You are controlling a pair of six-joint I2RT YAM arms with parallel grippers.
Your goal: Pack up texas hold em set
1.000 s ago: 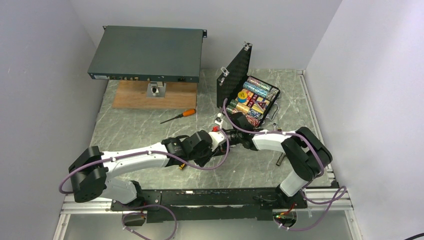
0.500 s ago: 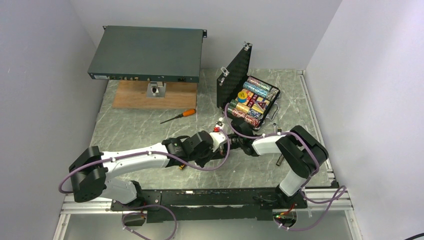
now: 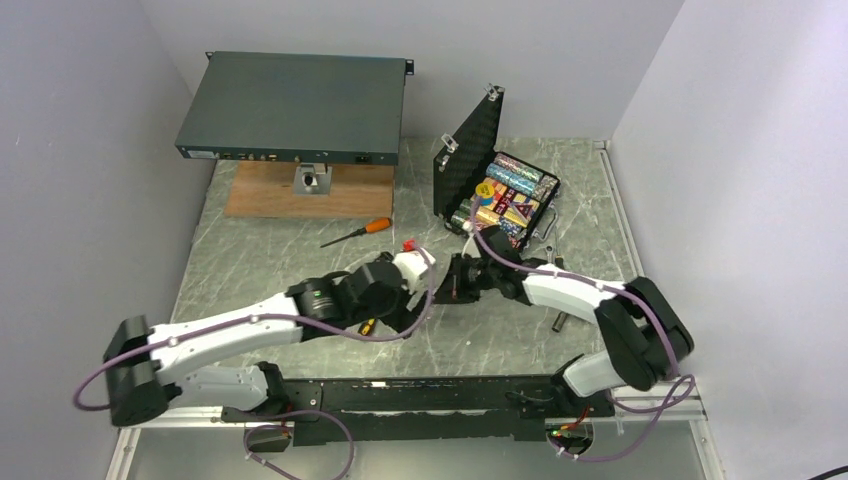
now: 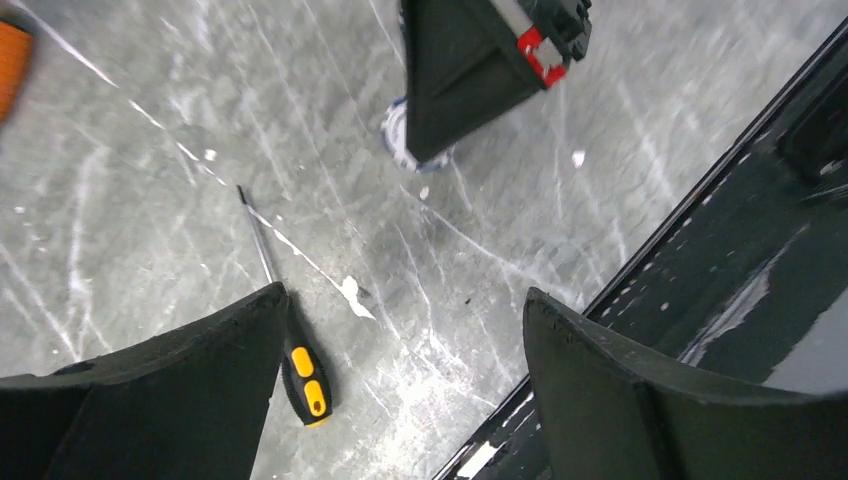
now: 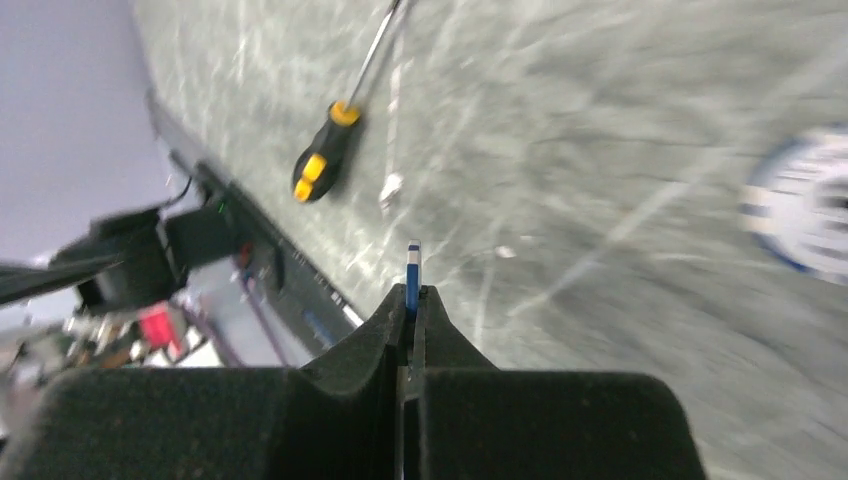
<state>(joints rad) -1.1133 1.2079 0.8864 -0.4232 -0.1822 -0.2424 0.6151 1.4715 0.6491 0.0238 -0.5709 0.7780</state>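
Observation:
The black hinged case (image 3: pixel 548 205) stands open at the back right, its lid (image 3: pixel 470 150) upright and multicoloured chip rows (image 3: pixel 510 185) inside. Mid-table, my right gripper (image 3: pixel 455 285) (image 5: pixel 412 290) is shut on a whitish chip with blue edge marks (image 5: pixel 412 262), held edge-on between the fingertips. The left wrist view shows that chip (image 4: pixel 398 148) peeking round the right gripper's tip. My left gripper (image 3: pixel 420 258) (image 4: pixel 402 295) hangs open and empty just left of it. Another blue-and-white chip (image 5: pixel 800 210) lies flat on the table.
A yellow-and-black screwdriver (image 4: pixel 305 380) (image 5: pixel 320 165) lies under my left gripper. An orange screwdriver (image 3: pixel 365 228) lies further back. The dark-green rack unit (image 3: pixel 290 105) sits on a wooden board (image 3: pixel 300 190) at the back left. The black base rail (image 4: pixel 700 250) runs along the near edge.
The two grippers were together mid-table. My left gripper has opened and risen. The right gripper has closed on the chip, and its arm has shifted right.

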